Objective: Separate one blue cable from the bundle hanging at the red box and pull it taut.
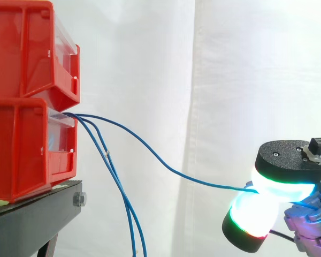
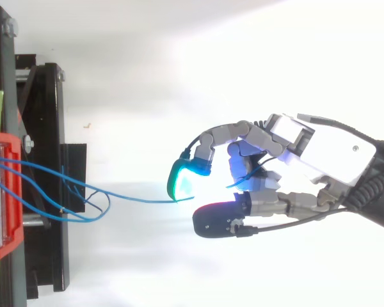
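Note:
Two red bins are stacked at the left, and blue cables come out of the front of the lower bin (image 1: 21, 144). One blue cable (image 1: 192, 179) runs away from the others in a shallow sagging curve to my hand (image 1: 289, 160) at the lower right. In the top view my hand (image 2: 320, 153) has its fingers curled, and the cable (image 2: 134, 197) passes between a green-cyan glowing fingertip (image 2: 182, 179) and the thumb. The other blue cables (image 1: 129, 214) hang down beside the stand.
The upper red bin (image 1: 21, 48) overhangs the cable exit. The bins rest on a black stand (image 1: 37, 214) with a bolt at its corner. In the top view the hanging cables loop (image 2: 93, 214) near the stand's edge (image 2: 48, 128). A white curtain is behind.

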Tool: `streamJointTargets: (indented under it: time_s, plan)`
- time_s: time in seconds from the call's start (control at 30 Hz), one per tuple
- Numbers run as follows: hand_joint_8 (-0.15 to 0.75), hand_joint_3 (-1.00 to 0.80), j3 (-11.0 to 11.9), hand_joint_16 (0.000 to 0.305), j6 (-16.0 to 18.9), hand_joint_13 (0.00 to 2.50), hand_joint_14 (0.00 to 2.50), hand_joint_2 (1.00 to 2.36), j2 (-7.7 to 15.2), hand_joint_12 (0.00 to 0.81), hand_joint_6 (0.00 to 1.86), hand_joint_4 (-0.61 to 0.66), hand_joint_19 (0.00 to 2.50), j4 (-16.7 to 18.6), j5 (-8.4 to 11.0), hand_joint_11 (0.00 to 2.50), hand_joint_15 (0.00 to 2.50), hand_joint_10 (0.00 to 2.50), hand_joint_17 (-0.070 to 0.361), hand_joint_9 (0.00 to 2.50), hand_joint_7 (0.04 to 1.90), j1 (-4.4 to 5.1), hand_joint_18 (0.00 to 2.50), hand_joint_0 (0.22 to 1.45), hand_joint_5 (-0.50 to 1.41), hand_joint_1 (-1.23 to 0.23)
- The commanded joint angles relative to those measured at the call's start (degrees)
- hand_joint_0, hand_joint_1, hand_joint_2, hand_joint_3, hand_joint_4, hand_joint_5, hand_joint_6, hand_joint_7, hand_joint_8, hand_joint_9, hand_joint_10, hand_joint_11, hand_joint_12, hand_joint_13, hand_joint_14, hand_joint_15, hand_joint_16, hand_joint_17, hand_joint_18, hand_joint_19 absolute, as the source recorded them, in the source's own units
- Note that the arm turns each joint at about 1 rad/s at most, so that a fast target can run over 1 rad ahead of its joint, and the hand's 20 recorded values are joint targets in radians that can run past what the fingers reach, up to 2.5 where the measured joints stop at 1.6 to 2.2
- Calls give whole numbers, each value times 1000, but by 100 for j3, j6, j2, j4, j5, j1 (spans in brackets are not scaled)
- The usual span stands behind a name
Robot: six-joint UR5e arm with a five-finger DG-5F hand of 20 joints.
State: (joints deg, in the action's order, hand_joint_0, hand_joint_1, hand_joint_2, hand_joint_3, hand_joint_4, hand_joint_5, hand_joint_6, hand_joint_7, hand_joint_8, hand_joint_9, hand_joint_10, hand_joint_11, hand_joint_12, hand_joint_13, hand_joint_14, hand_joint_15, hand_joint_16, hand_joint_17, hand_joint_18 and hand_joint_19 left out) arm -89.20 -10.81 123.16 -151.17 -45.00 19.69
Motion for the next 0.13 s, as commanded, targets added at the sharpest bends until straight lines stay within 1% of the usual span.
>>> streamJointTargets:
  time_s: [0.0,0.1]
  plan:
    - [277,-156,-1,31,0,654,2500,1022,-2,337,882,-37,1795,0,0,1298,1501,2238,70,693,1061,0,1172,698,-206,-772]
    - [276,-156,-1,31,0,651,2500,1021,-2,334,883,-37,1797,0,0,1317,1500,2232,69,693,1058,0,1173,698,-207,-772]
